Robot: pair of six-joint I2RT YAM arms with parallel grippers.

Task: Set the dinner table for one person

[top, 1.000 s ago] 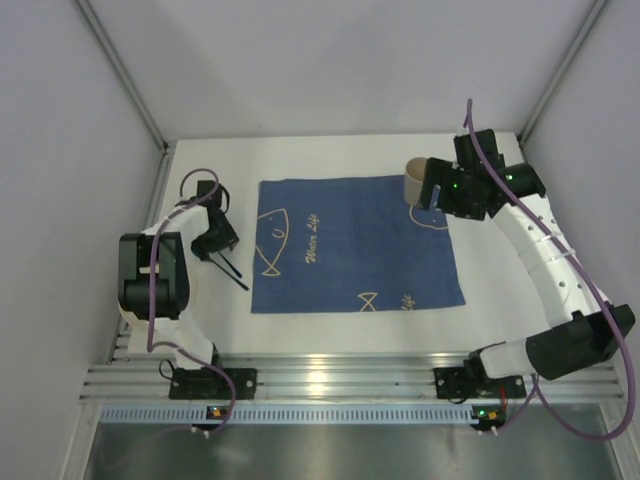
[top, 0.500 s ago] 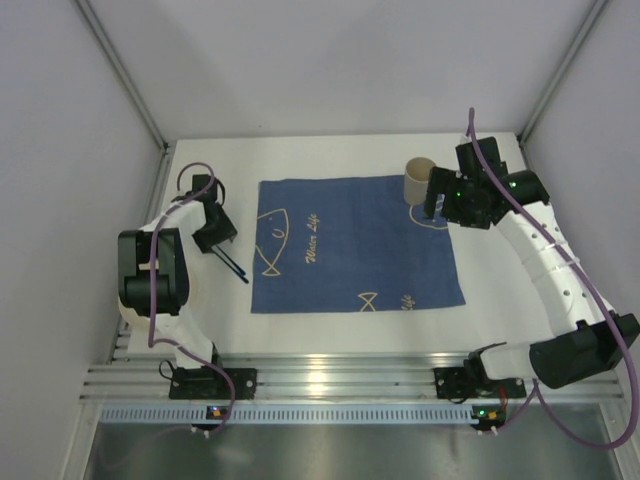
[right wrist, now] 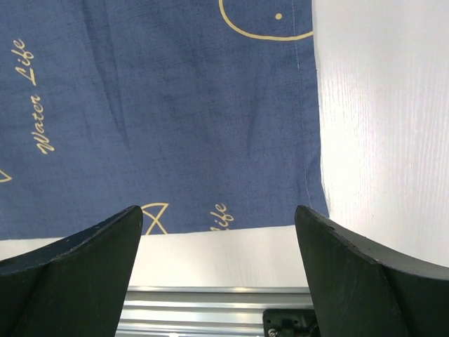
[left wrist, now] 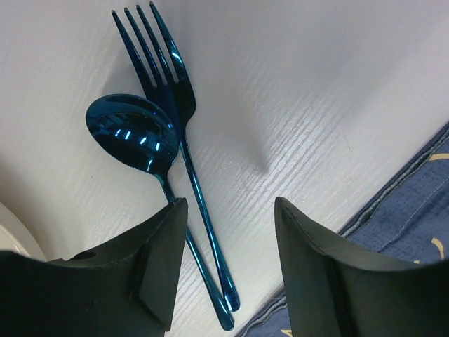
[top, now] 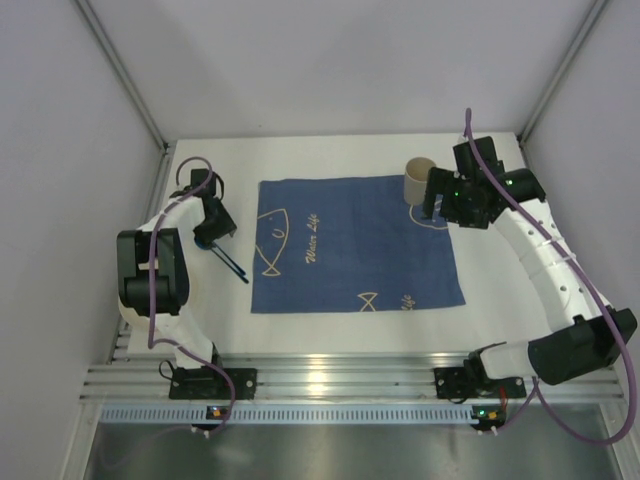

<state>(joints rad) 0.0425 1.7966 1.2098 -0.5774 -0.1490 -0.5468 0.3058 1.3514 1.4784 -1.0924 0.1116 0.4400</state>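
Dinner table (top: 330,330) bears a blue placemat (top: 355,245) lettered "Water Life".

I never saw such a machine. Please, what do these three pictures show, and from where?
Two robot arms are bolted to the near edge of a white dinner table. The wide picture looks down from above; the other two come from a camera on each wrist, so the dark shapes there are that arm's own fingers. On the table: a blue placemat with fish drawings, a tan cup at its far right corner, a blue fork and spoon left of it. The left gripper and the right gripper are both open and hold nothing.
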